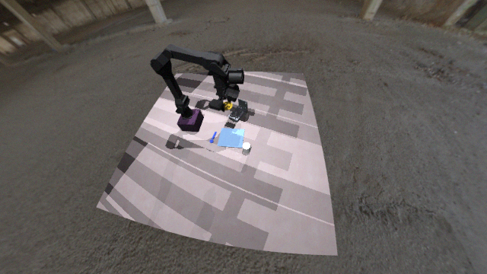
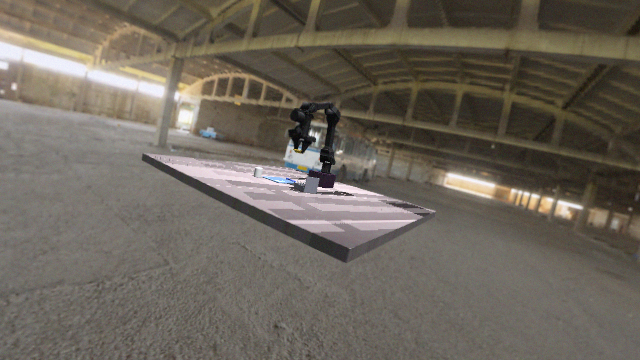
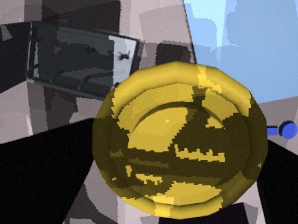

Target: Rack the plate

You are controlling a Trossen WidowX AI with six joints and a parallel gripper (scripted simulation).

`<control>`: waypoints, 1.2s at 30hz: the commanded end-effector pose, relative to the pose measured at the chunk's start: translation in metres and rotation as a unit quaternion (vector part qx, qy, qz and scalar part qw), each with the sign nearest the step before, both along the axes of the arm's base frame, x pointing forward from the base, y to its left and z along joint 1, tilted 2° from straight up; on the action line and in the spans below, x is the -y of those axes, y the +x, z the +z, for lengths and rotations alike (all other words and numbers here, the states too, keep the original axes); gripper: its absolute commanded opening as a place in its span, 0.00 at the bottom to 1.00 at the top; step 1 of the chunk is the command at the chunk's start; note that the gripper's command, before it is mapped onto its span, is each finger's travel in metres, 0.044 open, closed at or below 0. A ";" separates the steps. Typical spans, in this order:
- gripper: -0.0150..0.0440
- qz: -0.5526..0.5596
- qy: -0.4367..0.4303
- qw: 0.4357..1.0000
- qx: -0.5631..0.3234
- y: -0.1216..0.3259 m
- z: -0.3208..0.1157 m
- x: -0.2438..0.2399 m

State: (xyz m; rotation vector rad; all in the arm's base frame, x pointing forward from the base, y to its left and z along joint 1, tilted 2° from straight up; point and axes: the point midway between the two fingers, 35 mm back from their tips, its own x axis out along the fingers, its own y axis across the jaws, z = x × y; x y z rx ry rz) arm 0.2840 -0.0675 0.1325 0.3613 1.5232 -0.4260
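Pincer point(image 1: 227, 106) point(image 2: 299, 148) point(image 3: 180, 140) grips plate point(image 1: 227, 106) point(image 2: 298, 150) point(image 3: 180, 142); only wrist view reveals its concentric rings.

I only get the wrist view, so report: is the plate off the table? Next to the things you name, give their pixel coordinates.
Observer: Yes. The exterior view shows the plate point(image 1: 228, 105) point(image 2: 298, 150) point(image 3: 175, 140) held up in the tool point(image 1: 227, 105) point(image 2: 298, 149) point(image 3: 180, 140), well above the table point(image 1: 266, 236) point(image 2: 250, 190) point(image 3: 160, 22).

Operator: I see a rack, a blue mat and something small and blue. Name anything my view misses near the mat.

Observer: A white cup point(image 1: 246, 148) point(image 2: 258, 172), by the corner of the blue mat point(image 1: 230, 138) point(image 2: 277, 179) point(image 3: 245, 55), at the end away from the rack point(image 1: 243, 103) point(image 2: 311, 185) point(image 3: 122, 45).
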 end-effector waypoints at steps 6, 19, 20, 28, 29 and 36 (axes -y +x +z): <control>0.25 -0.071 0.003 0.997 0.004 -0.005 -0.002 -0.031; 0.25 0.009 0.107 0.992 0.064 0.029 -0.049 -0.038; 0.25 0.017 0.115 0.991 0.071 0.032 -0.053 -0.038; 0.25 0.084 0.177 0.971 0.137 0.051 -0.081 -0.040; 0.25 0.092 0.184 0.968 0.146 0.053 -0.085 -0.041; 0.25 0.153 0.223 0.938 0.215 0.063 -0.104 -0.041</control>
